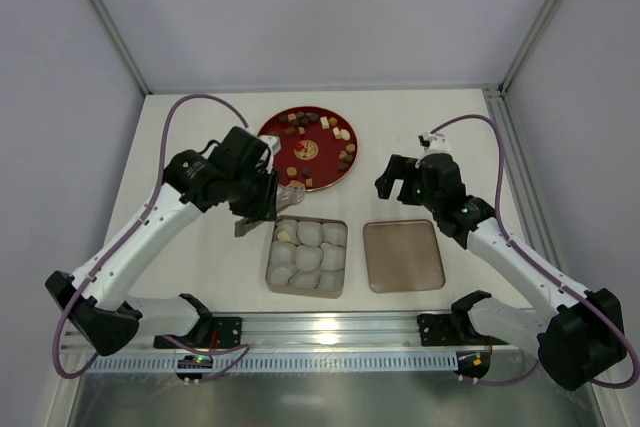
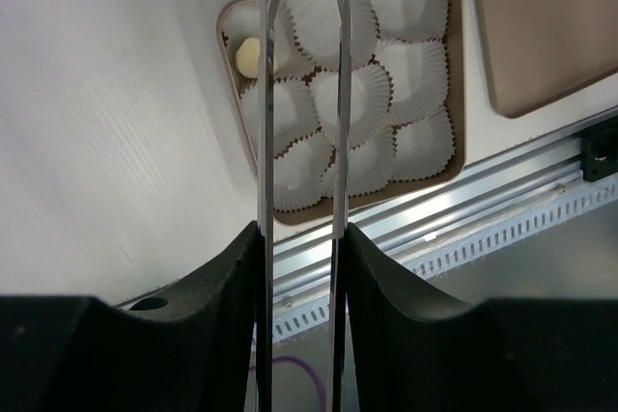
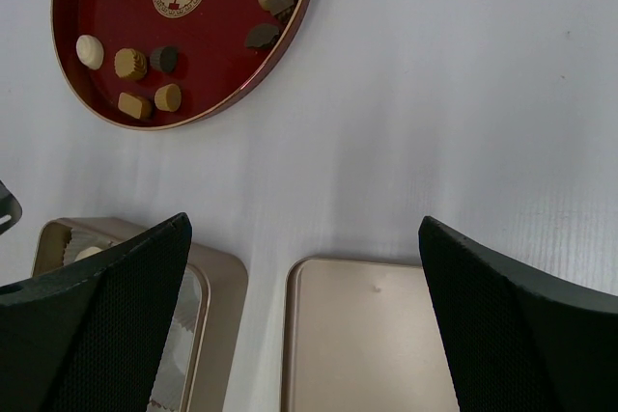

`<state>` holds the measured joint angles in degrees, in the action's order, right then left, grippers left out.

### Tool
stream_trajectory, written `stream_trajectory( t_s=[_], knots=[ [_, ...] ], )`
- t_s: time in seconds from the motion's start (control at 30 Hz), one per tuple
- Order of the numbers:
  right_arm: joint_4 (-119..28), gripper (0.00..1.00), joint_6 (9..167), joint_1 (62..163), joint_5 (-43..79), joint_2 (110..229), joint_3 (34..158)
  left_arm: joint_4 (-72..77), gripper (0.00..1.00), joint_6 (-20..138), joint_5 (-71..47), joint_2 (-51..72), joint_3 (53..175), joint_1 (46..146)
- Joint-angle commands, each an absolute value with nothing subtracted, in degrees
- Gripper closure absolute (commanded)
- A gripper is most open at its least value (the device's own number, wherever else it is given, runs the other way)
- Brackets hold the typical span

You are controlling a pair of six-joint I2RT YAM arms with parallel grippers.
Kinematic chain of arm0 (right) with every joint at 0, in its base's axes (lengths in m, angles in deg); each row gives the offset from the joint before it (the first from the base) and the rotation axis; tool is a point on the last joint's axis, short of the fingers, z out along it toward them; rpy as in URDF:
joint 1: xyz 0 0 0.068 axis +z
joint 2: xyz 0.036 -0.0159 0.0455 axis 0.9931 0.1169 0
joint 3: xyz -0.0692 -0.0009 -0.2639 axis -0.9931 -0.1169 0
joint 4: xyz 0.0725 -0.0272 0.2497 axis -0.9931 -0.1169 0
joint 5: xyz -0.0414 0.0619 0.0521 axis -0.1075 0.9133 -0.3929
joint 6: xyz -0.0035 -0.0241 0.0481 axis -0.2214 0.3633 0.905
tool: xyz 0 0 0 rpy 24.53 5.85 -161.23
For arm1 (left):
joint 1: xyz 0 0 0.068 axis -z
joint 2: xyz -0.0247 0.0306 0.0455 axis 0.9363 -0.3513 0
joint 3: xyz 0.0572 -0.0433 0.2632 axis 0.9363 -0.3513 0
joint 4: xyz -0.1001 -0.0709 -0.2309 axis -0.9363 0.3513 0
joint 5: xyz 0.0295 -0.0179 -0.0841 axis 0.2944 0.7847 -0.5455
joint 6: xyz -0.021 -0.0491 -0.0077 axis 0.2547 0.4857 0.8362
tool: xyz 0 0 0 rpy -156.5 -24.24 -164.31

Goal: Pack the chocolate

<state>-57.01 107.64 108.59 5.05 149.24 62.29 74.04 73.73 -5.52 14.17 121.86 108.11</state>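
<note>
Left fingers (image 2: 268, 142) (thin metal blades) narrowly parted over pleated paper cups (image 2: 415, 65), one holding cream chocolate (image 2: 249, 57); right fingers (image 3: 97, 335) wide.

Bright, even light washes the white desk (image 1: 225, 267); shadows on it are soft, with glare along its front metal rail (image 2: 454, 209).
</note>
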Motion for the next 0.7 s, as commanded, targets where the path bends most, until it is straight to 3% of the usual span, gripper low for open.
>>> stream_trajectory(
  t_s=[0.0, 0.67],
  knots=[
    [-55.09, 0.0, 108.03, 108.95, 5.47, 149.88, 64.15, 75.37, 0.61, 71.91, -4.51, 10.6, 127.97, 108.37],
    [-56.06, 0.0, 107.86, 109.04, 6.53, 149.01, 64.59, 70.54, 0.59, 65.14, 2.26, -14.28, 143.36, 100.46]
  ],
)
